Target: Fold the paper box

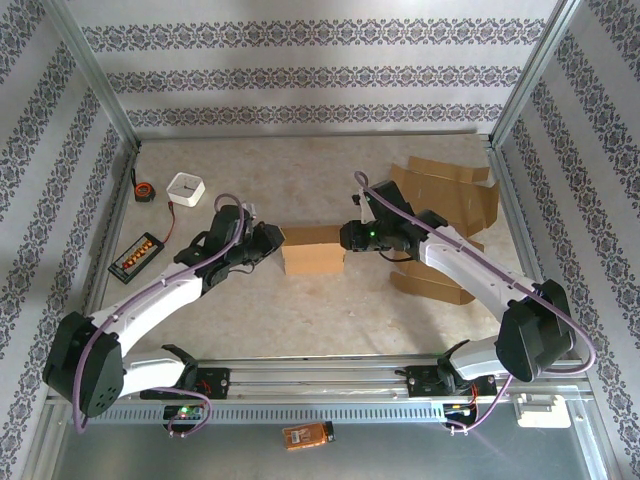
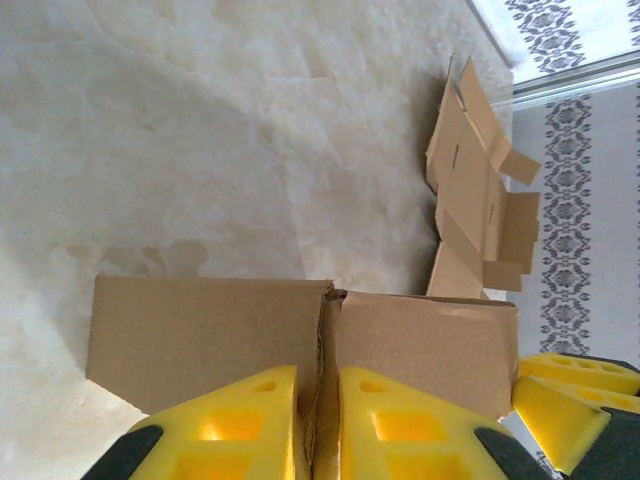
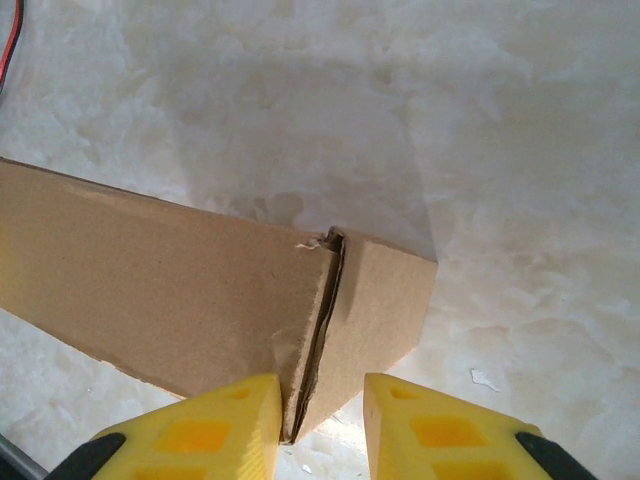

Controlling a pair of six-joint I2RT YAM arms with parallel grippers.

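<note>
The brown paper box (image 1: 312,250) stands in the middle of the table between both arms. My left gripper (image 1: 275,243) is at its left end. In the left wrist view the yellow fingers (image 2: 250,415) are shut on a doubled end wall of the paper box (image 2: 200,335), with cardboard pinched in the narrow gap at my left gripper (image 2: 318,378). My right gripper (image 1: 347,237) is at the right end. There the box's end wall (image 3: 180,290) lies against the left finger (image 3: 215,425), and my right gripper (image 3: 322,388) is open, with a gap to the other finger.
Flat cardboard blanks (image 1: 445,190) lie at the back right, another (image 1: 430,285) under the right arm. A white block (image 1: 186,188), a small tape measure (image 1: 145,190) and a black tray of orange parts (image 1: 136,256) sit at the left. Patterned walls surround the table.
</note>
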